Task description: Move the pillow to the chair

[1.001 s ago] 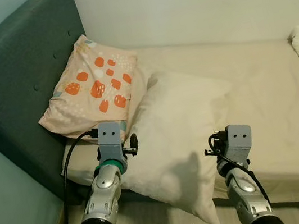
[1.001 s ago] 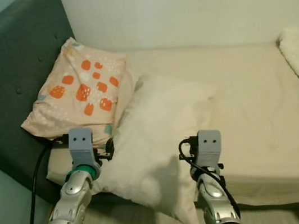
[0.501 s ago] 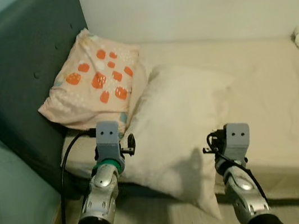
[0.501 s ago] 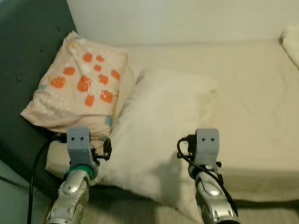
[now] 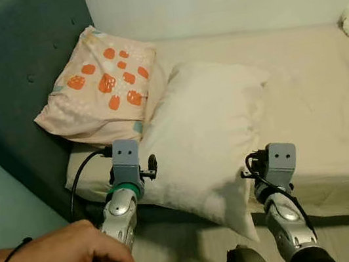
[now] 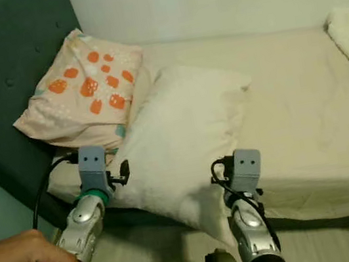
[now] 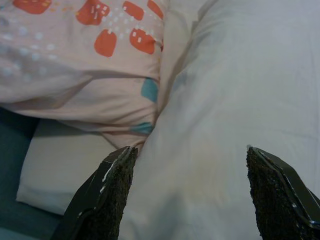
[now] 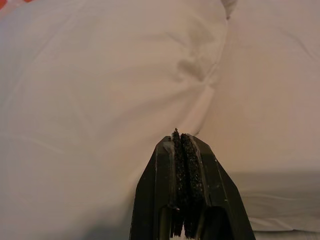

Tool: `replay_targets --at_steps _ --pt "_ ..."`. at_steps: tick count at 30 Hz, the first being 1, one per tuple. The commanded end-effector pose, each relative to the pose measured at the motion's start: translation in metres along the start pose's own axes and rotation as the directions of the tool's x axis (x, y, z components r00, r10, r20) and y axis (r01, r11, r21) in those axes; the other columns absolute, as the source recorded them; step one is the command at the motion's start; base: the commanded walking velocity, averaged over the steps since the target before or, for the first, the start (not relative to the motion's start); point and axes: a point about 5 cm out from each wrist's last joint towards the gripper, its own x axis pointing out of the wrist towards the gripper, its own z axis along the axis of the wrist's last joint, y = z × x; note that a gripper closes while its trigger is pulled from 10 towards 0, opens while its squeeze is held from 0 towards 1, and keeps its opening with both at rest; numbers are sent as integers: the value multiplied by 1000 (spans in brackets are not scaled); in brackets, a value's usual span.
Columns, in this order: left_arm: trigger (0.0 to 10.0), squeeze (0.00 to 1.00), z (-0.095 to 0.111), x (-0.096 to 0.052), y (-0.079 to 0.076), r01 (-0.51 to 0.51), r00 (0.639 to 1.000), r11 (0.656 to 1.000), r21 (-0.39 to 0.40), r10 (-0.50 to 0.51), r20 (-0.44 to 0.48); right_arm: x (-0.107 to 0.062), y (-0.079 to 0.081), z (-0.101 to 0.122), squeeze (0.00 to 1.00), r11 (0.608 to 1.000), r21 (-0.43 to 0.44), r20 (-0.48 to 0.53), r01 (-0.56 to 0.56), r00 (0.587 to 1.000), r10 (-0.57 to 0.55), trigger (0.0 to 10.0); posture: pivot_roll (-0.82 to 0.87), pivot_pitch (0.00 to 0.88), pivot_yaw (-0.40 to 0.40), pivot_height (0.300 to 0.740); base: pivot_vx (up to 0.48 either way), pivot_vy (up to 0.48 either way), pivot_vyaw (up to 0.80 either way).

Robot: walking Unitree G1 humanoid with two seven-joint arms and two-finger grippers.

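Bed w/ cream sheet carries white pillow, lying diagonal, one corner hanging off front edge, beside orange-patterned pillow at headboard. Left gripper spread wide at white pillow's edge; right gripper pressed closed, holding nothing. Person's hand near left arm.

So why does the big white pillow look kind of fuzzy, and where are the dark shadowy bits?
Left wrist view: white pillow is close, soft and blurry. Right wrist view: the right gripper is sharper than the pillow behind. Left eye view: a shadow darkens the pillow's lower edge beside the left gripper.
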Motion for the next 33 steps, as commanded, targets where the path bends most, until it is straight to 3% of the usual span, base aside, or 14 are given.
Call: replay_targets --at_steps 1,11,20,24,27,28,29,33 --pt "10000 0 -3 1 1 -8 1000 1000 13 8 -11 -1 0 -4 0 1000 6 -15 3 1000 -3 10000 -3 0 95 637 0 0 0" --pt "10000 0 -4 0 6 -34 999 999 12 34 -11 -1 0 -4 0 1000 9 -17 -1 1000 1 10000 1 0 85 597 0 0 0" --pt "10000 0 -2 1 17 -84 996 996 14 84 1 0 0 -4 0 1000 6 -15 -4 1000 4 10000 1 0 83 597 0 0 0" --pt "10000 0 3 3 30 -138 990 990 13 138 25 0 2 -4 0 1000 7 -14 -12 1000 12 10000 4 0 76 597 0 0 0" --pt "10000 0 20 5 56 -228 968 974 -7 228 106 3 6 -1 0 999 11 -11 -32 999 32 10000 7 0 65 582 0 0 0" --pt "10000 0 20 5 56 -228 968 974 -7 228 106 3 6 -1 0 999 11 -11 -32 999 32 10000 7 0 65 582 0 0 0" --pt "10000 0 29 6 70 -267 954 964 -12 266 140 5 8 2 0 999 13 -1 -42 999 42 10000 7 0 65 572 0 0 0" --pt "10000 0 42 10 88 -265 947 963 -58 271 174 12 11 8 0 999 28 9 -39 999 39 10000 12 0 56 572 0 0 0"
